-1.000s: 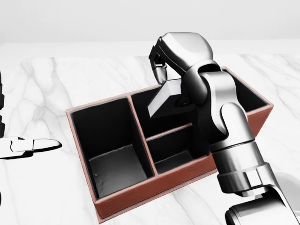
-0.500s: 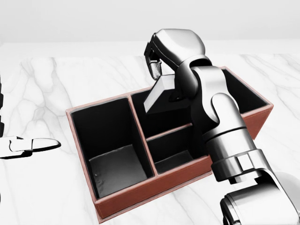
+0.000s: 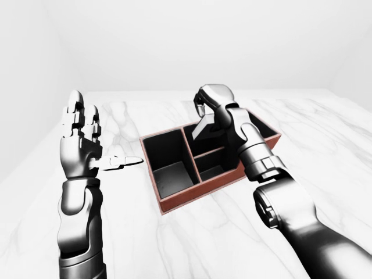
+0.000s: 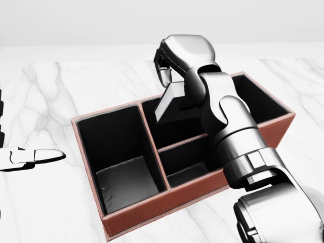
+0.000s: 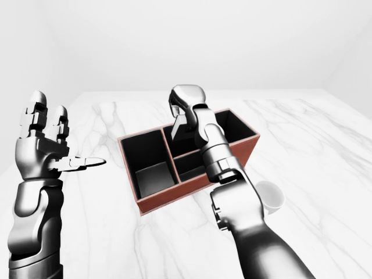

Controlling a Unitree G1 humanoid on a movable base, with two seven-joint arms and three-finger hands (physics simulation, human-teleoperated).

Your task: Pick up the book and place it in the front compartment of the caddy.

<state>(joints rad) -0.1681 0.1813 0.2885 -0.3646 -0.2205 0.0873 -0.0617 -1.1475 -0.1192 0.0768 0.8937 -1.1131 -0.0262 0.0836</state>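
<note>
Book in hand over the caddy, not yet let go.

Left hand (image 3: 81, 136) is raised at nine o'clock of the caddy (image 4: 152, 207), fingers spread apart and holding nothing; the right hand (image 4: 174, 66) is clamped on the grey book (image 4: 169, 104), which hangs tilted with its lower corner dipping into the compartment at the caddy's twelve o'clock in the head view. Pickup looks done; lowering and release remain, and I cannot tell which compartment counts as the front one. Surface (image 4: 66, 91) is white veined marble; a white cup (image 5: 270, 196) sits at four o'clock of the caddy; pale bare walls enclose the room.
</note>
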